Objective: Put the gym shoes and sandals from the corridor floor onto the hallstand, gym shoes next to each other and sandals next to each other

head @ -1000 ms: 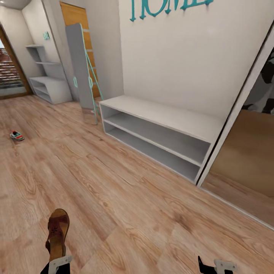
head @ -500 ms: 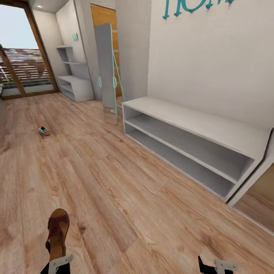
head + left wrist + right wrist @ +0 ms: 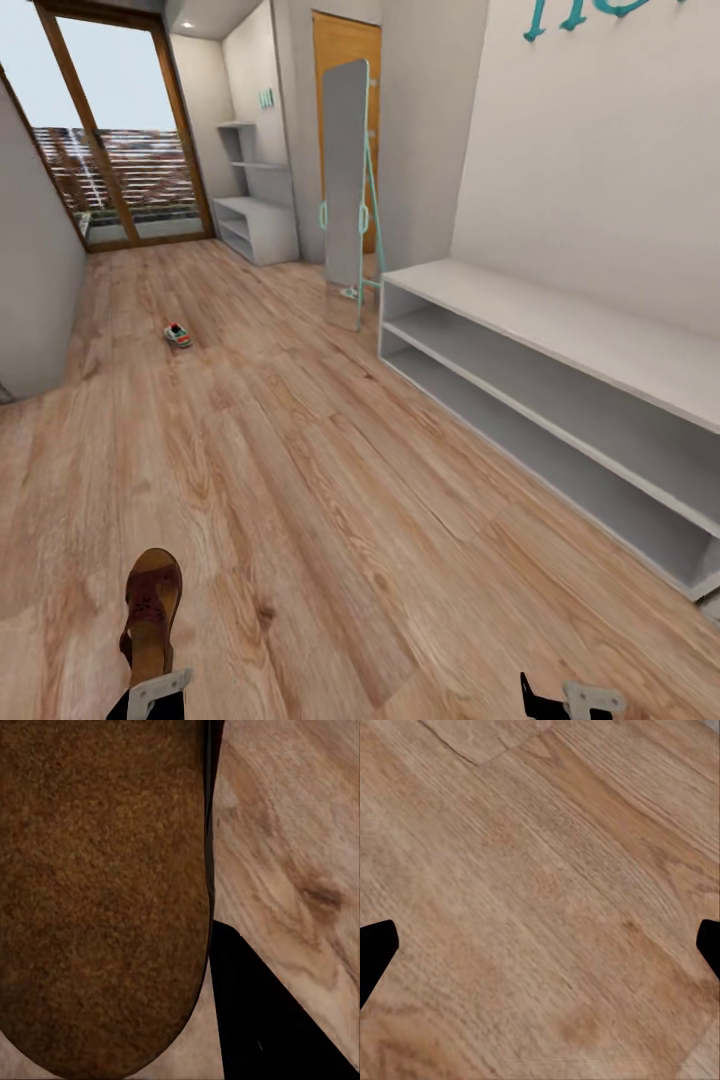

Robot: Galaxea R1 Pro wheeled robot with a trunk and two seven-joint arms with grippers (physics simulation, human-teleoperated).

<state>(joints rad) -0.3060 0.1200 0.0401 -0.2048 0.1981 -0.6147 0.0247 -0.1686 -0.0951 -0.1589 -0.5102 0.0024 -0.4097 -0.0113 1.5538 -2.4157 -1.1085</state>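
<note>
Head view: sandal carried down the corridor

Left gripper (image 3: 150,690) fingers pinch a brown leather sandal (image 3: 152,612), grainy suede-like sole in the wrist view. Right gripper (image 3: 565,698) fingers spread over wood-grain corridor floor (image 3: 330,500). One gym shoe (image 3: 178,335) lies far ahead. Teal wall lettering (image 3: 600,12) cropped, unreadable, above a white rack (image 3: 560,400).
</note>
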